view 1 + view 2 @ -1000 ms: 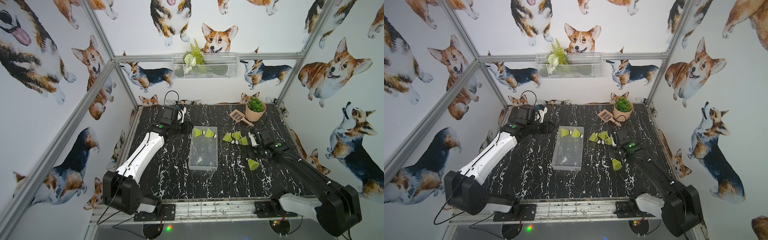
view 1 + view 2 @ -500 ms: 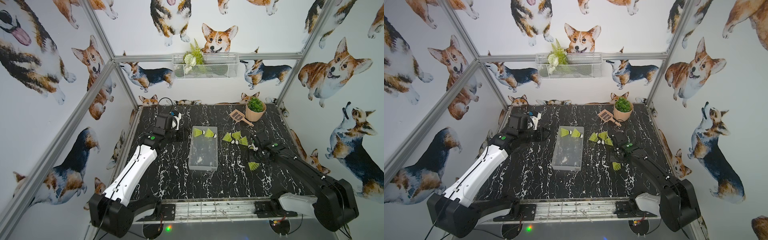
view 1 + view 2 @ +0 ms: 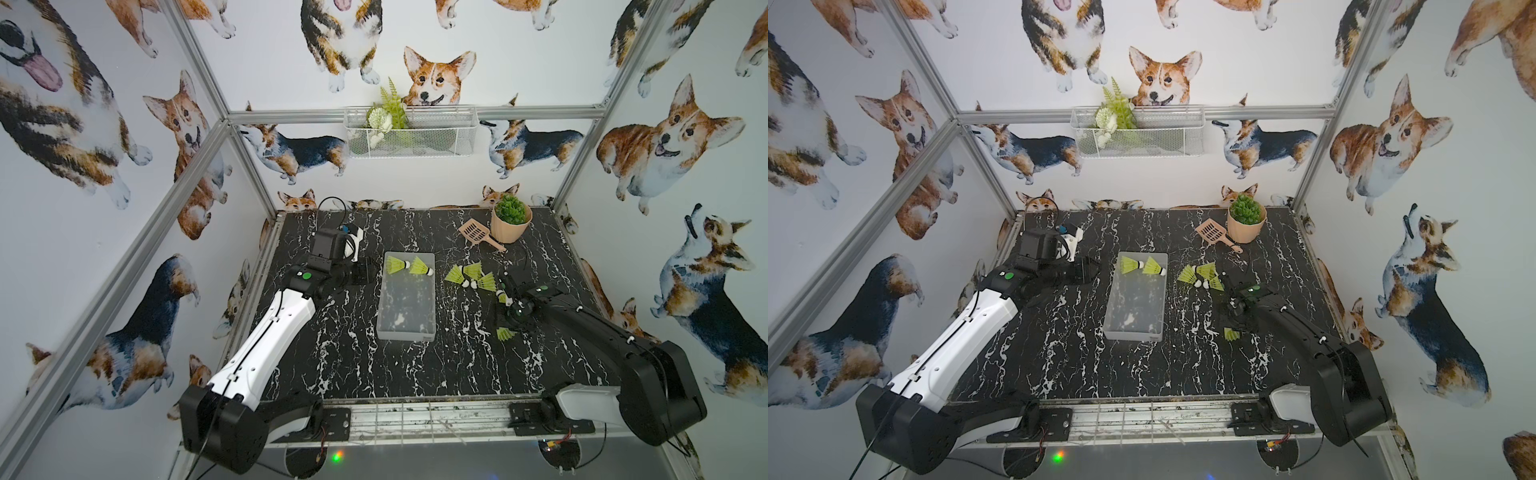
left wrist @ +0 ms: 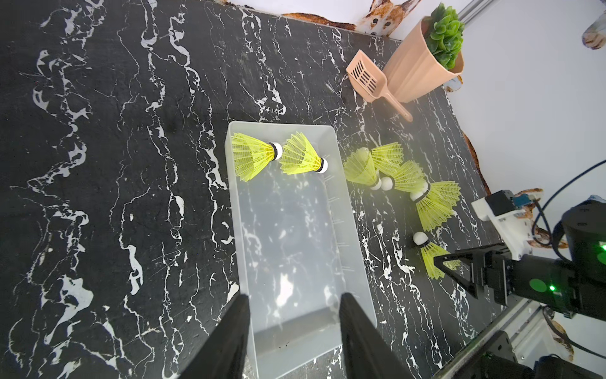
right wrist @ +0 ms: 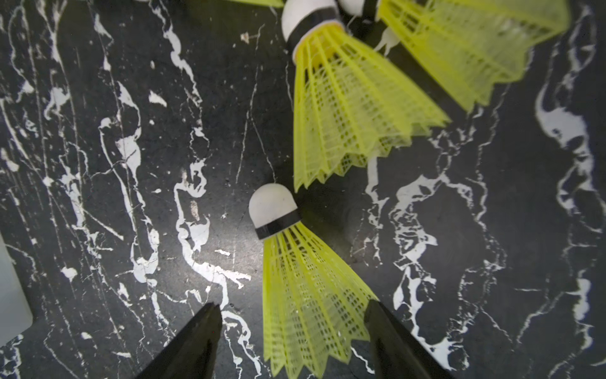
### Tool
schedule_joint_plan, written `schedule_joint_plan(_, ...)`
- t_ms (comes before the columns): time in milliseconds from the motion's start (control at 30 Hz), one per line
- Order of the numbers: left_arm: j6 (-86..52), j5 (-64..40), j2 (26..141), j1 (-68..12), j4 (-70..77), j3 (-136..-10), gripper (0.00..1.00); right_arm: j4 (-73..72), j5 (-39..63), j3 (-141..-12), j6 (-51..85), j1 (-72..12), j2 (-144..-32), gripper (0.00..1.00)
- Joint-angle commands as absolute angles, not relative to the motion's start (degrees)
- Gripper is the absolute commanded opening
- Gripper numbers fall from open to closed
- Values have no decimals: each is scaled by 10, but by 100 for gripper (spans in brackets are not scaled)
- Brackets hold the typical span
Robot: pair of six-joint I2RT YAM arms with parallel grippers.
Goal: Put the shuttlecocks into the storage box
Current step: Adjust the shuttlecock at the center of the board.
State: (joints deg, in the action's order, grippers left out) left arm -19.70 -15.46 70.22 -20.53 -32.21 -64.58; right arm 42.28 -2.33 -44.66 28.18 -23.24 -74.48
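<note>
In the right wrist view the right hand (image 5: 292,303) shows only two dark fingers (image 5: 193,344), both cut off by the picture's edge. One shuttlecock (image 5: 475,42) is blurred and cropped there, and the box (image 5: 11,288) is just a pale, soft sliver. In both top views that hand is lost under its own wrist and against the dark surface (image 3: 361,374), and a second shuttlecock (image 3: 506,333) shows only its fringe from beneath the arm. The left hand (image 4: 295,296) is cut off likewise in its wrist view; from above its fingers cannot be made out.
</note>
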Motion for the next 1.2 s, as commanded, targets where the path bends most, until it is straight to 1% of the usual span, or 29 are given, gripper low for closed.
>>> schedule_joint_plan(0, -198, -162, 703, -204, -316, -645, 48, 417, 40, -455, 275, -234, -755, 73)
schedule_joint_plan(233, -200, -166, 706, -204, -313, -644, 48, 395, 124, -462, 272, -239, -771, 73)
schedule_joint_plan(367, -202, -169, 706, -204, -311, -645, 48, 361, 174, -464, 274, -246, -785, 73)
schedule_joint_plan(533, -202, -171, 704, -204, -310, -647, 48, 306, 209, -472, 284, -254, -803, 73)
schedule_joint_plan(833, -199, -171, 702, -204, -314, -645, 48, 262, 157, -504, 260, -254, -872, 73)
schedule_joint_plan(900, -200, -171, 701, -204, -313, -644, 48, 249, 159, -512, 252, -254, -878, 73)
schedule_joint_plan(1033, -201, -171, 702, -204, -312, -644, 48, 242, 164, -527, 227, -255, -870, 73)
schedule_joint_plan(1167, -202, -172, 703, -204, -311, -643, 48, 272, 120, -527, 194, -256, -833, 73)
